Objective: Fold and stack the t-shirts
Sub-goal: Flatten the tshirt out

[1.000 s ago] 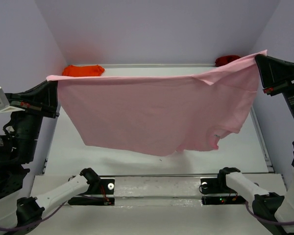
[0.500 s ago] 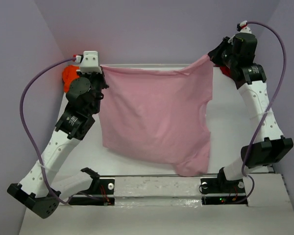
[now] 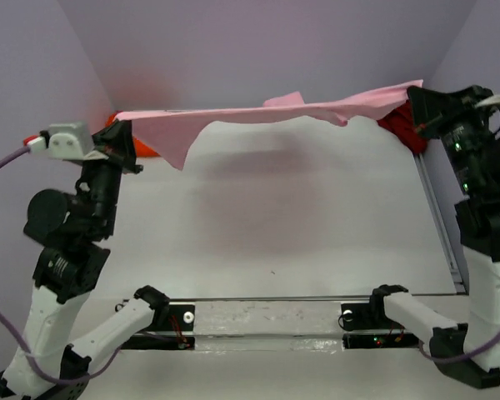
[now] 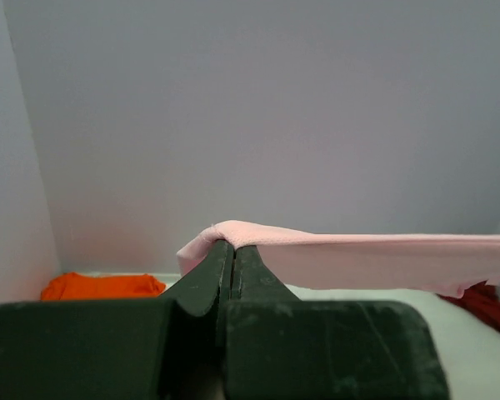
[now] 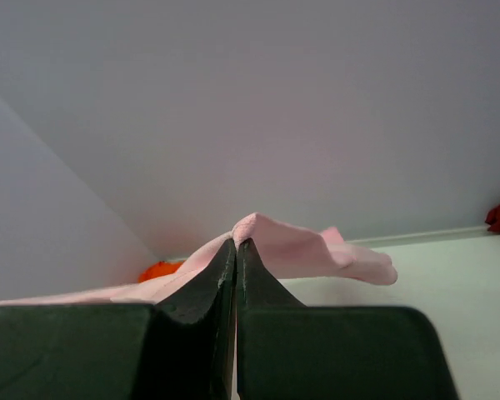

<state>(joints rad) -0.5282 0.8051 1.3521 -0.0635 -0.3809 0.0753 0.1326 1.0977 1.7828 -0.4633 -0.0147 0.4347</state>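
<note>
Risen from hanging, the pink t-shirt [image 3: 258, 118] is stretching nearly flat, long axis side to side, between the left hand [image 4: 232, 243] and right hand [image 5: 236, 242], each pinching an end.

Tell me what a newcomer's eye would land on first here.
The pink t-shirt hangs stretched like a banner in mid-air, pinched between the left gripper and the right gripper, both shut on its edge. The orange t-shirt lies bunched in the far left corner, the dark red t-shirt far right.
</note>
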